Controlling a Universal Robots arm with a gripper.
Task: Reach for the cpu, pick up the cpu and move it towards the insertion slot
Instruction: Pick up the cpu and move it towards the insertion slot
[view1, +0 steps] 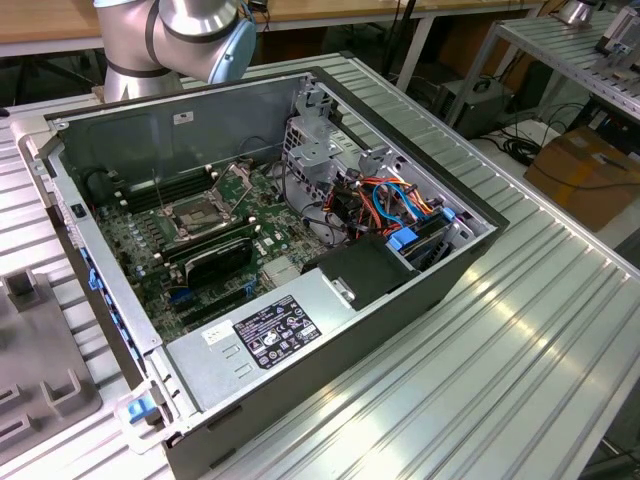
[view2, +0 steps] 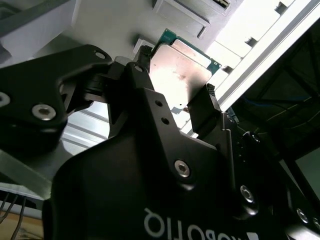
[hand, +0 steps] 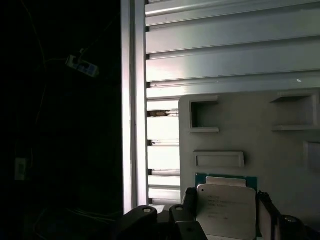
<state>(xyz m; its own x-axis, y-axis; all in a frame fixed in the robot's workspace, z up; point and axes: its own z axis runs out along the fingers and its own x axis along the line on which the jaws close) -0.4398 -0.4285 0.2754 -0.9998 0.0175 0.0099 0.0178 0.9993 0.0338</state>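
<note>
– One big arm (view1: 175, 35) peeks in at twelve o'clock in the exterior view. Where is the insertion slot (view1: 203, 212)?
– Inside the open computer case (view1: 400, 300), at about six o'clock from the arm. Its shiny plate looks flipped up, so the square hole is open.
– And in the second wrist view?
– The gripper (view2: 176, 74) has the cpu (view2: 182, 67) between its black fingers (view2: 207, 107). They are closed in on two sides of it and press on its edges, I think.
– Is it up in the air?
– I cannot tell. It is right by the grey tray (view2: 180, 14).
– And the first wrist view?
– The cpu (hand: 225, 202) sits flat in the gripper (hand: 226, 215), silver side to us, just over the tray (hand: 280, 150).
– How do we do this bit well?
– I think like this. Hold it by the edges, but not too hard. Keep it flat. Go straight up from the tray so no corner snags. Go slow, since a tipped chip could slip out.
</note>
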